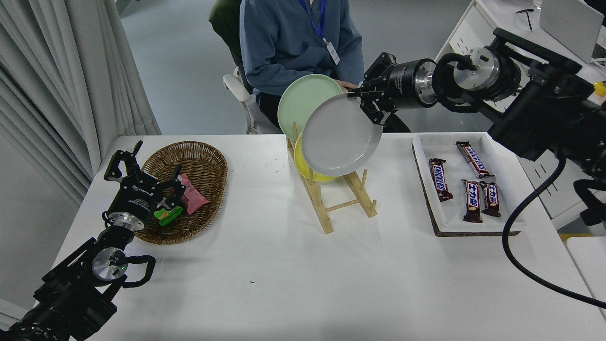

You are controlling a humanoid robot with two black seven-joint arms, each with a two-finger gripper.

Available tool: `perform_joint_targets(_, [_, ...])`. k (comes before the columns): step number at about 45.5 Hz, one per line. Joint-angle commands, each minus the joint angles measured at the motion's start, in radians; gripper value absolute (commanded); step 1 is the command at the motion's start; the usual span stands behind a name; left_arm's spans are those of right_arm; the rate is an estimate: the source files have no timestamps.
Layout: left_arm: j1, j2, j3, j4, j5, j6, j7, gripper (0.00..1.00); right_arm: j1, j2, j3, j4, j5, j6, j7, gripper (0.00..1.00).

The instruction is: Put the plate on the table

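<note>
My right gripper (368, 102) is shut on the upper right rim of the light-grey plate (340, 134) and holds it tilted in the air, above the wooden rack (338, 196) and clear of its slots. The plate hides most of the yellow plate (307, 169) that stands in the rack. The pale green plate (299, 104) stands behind it. The white table (303, 279) lies below. My left gripper (142, 177) is parked at the lower left, open, by the basket.
A wicker basket (199, 166) with snack packets sits at the left. A white tray (473, 222) with several chocolate bars sits at the right. A person in a blue top (293, 42) sits at the far side. A white desk (535, 52) stands at the far right.
</note>
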Motion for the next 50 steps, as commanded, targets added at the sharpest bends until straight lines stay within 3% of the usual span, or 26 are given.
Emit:
perform_joint_targets(1, [0.000,0.000,0.000,-0.001,0.000,0.000,0.000,1.00,0.034,-0.003,0.108,0.009,0.029,-0.133,-0.022,0.00])
perform_joint_targets(15, [0.000,0.000,0.000,-0.001,0.000,0.000,0.000,1.00,-0.024,0.008,0.123,0.118,0.215,-0.397,-0.019,0.00])
perform_joint_targets(23, [0.000,0.000,0.000,0.001,0.000,0.000,0.000,1.00,-0.089,0.010,0.120,0.190,0.264,-0.486,-0.018,0.00])
perform_joint_targets(32, [0.000,0.000,0.000,-0.001,0.000,0.000,0.000,1.00,-0.127,0.034,0.064,0.271,0.301,-0.669,-0.010,0.00])
perform_joint_targets(43, [0.000,0.000,0.000,0.001,0.000,0.000,-0.001,1.00,-0.151,0.059,-0.096,0.314,0.299,-0.698,-0.010,0.00])
perform_joint_targets(50, [-0.001,0.000,0.000,0.001,0.000,0.000,0.000,1.00,-0.145,0.100,-0.084,0.323,0.298,-0.698,-0.016,0.00])
